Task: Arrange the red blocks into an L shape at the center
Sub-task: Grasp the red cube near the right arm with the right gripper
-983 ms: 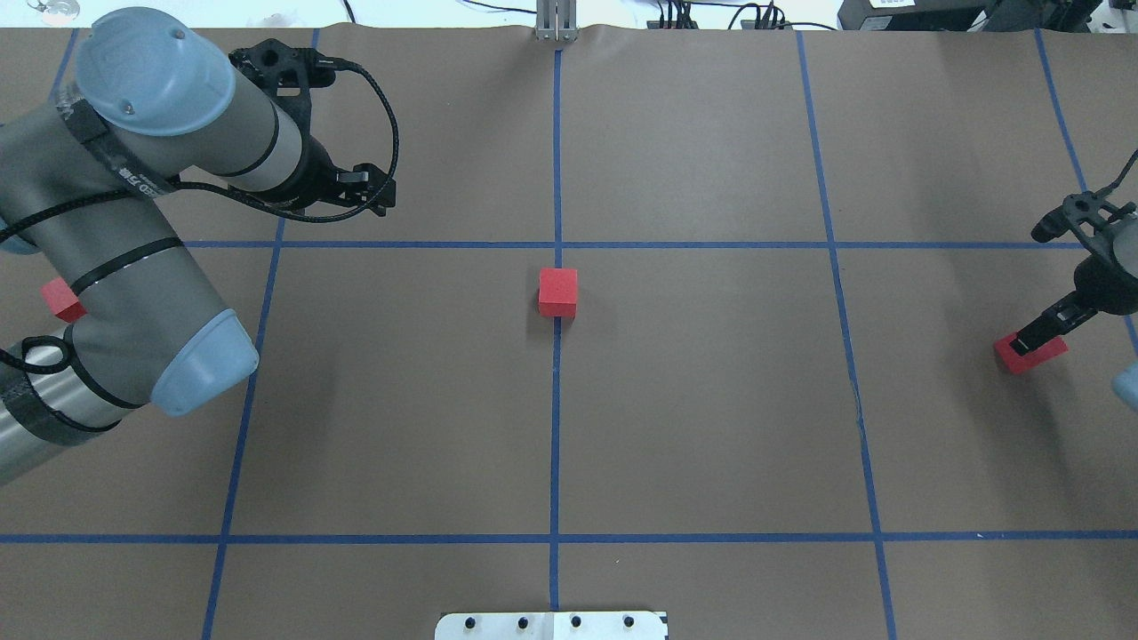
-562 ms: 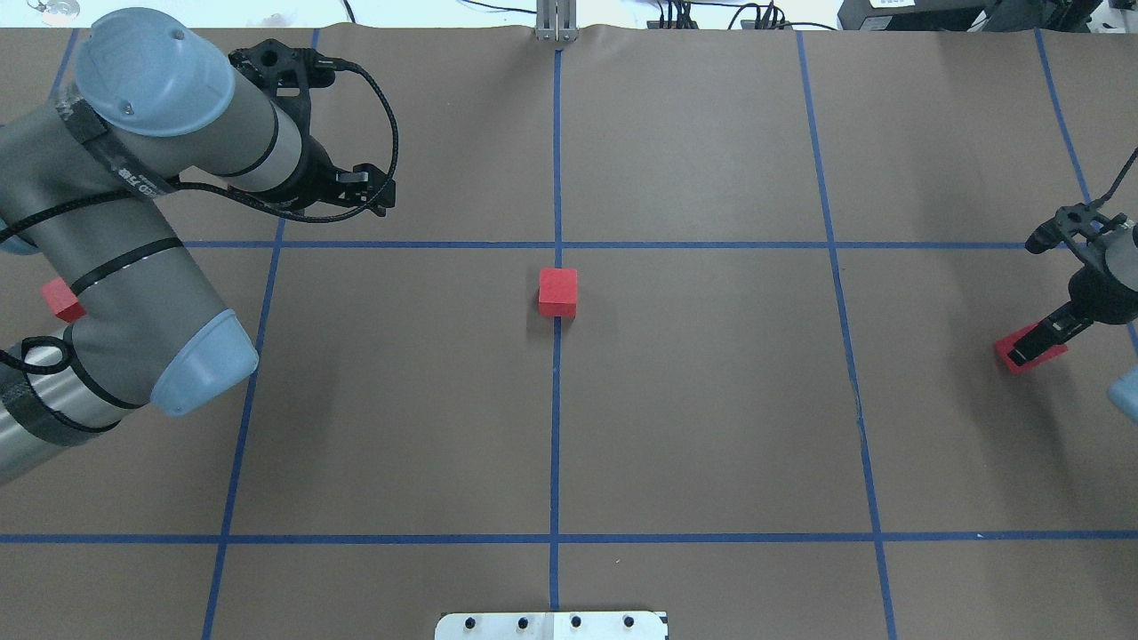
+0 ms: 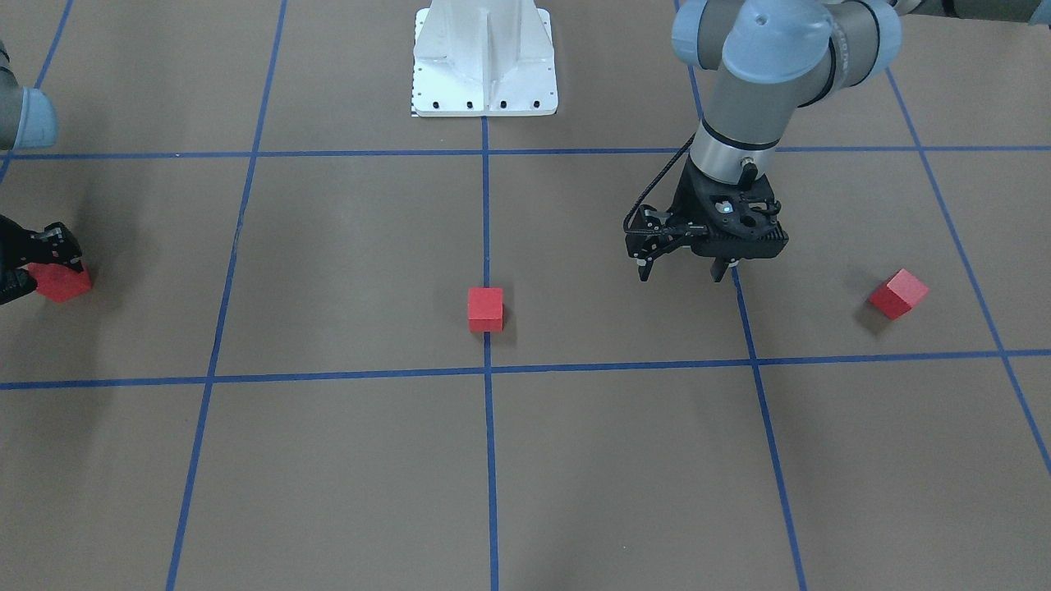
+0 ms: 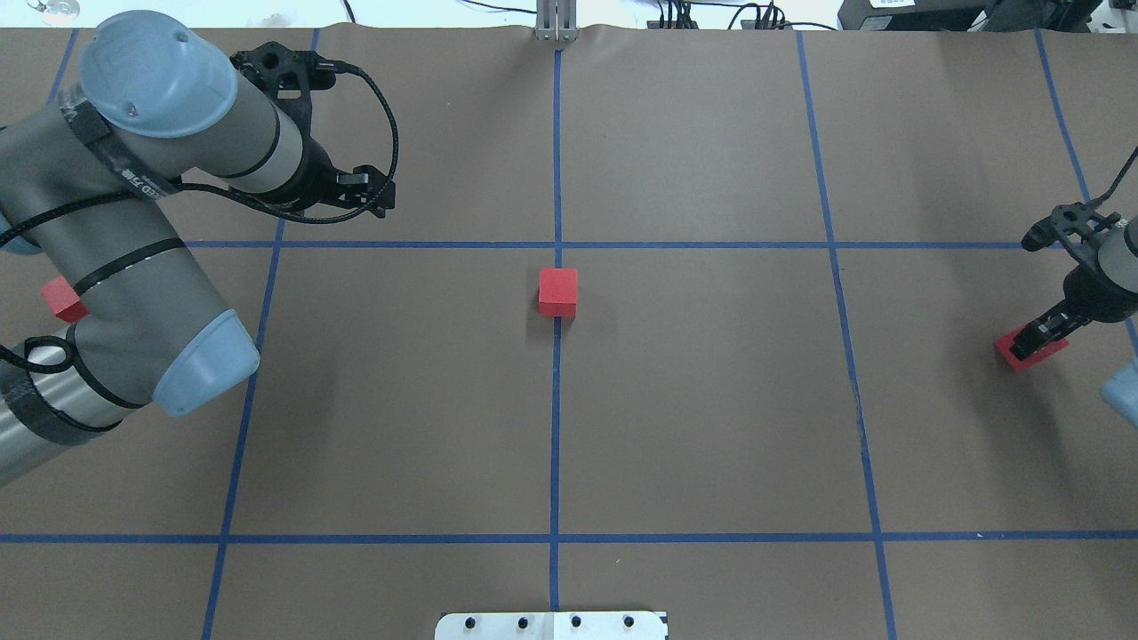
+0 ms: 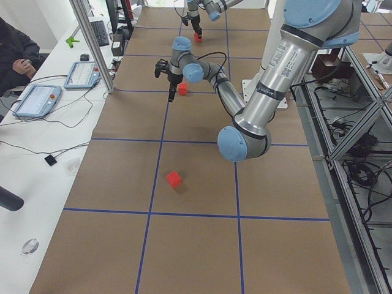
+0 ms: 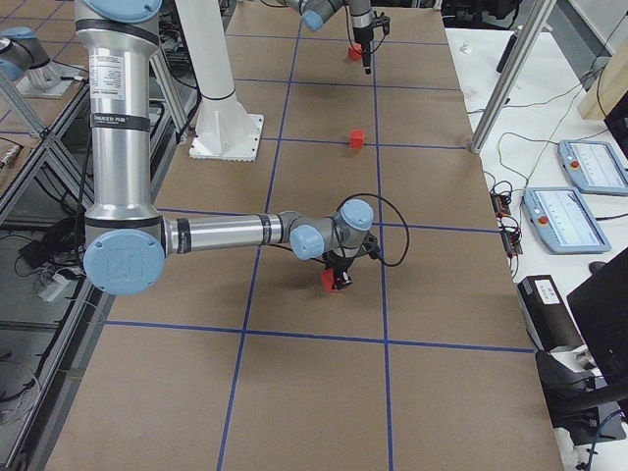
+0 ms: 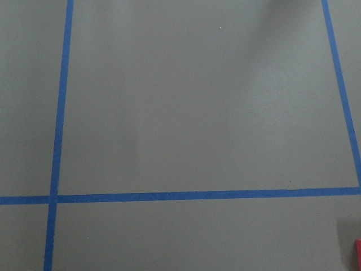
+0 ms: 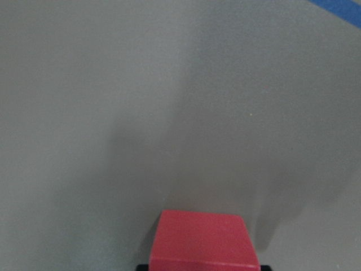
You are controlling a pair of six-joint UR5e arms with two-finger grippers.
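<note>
One red block [image 4: 557,292] sits on the vertical blue line at the center [image 3: 485,309]. A second red block [image 4: 60,299] lies at the far left, partly hidden by my left arm; it shows whole in the front view [image 3: 898,293]. My left gripper [image 3: 681,275] hangs open and empty above the floor, apart from both blocks. The third red block [image 4: 1031,348] lies at the far right. My right gripper [image 4: 1034,340] is down at this block, its jaws astride it and closing. The block fills the bottom of the right wrist view [image 8: 200,240].
The white robot base plate [image 3: 484,74] stands at the near table edge. Blue tape lines [image 4: 556,400] split the brown floor into squares. A metal post [image 4: 556,22] stands at the far edge. Tablets [image 6: 569,216] and cables lie beyond it.
My right wrist has shifted over the right block and stands more upright, with the fingers lower on it. The blocks and my left arm have not moved.
</note>
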